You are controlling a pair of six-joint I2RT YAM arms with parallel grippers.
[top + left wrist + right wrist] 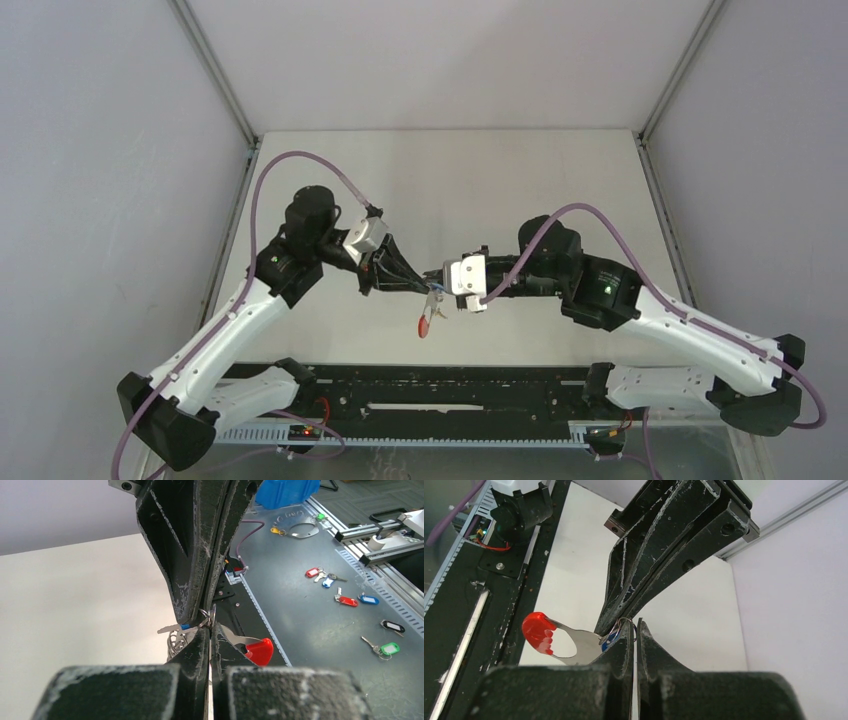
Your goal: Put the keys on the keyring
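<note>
Keyring (574,649) is off the tabletop (450,180), hanging mid-air about centre, with the red band (538,632) drooping toward the near side. Its grey plate runs up into the spot where both sets of fingertips meet. The wire clips (175,641) sit just on the other side of that spot. Blue key (185,627) is right there too, touching or almost touching the clips. Can't tell whether it's hooked on one. Yellow-orange key: not seen at the junction.

Left gripper (209,630) clenched, right gripper (635,626) clenched, tips nose to nose. I can't resolve which one carries the keyring and which the key (both wrist views bury the contact behind the fingers).

Risks as I judge them:
- Tiny pinch area on both parts. Any relative drift between the arms twists the plate in the jaws — the keyring swings and the clip opening rotates away from the key.
- Releasing the key before it's truly through a clip. It drops to the tabletop or into the black base rail (430,385) close by on the near side, and it's hard to re-pick.
- Pushing harder to seat it — fingertips collide, or the thin clip wire bends.
- Poor visibility at the contact, so a miss could look like a success.
</note>
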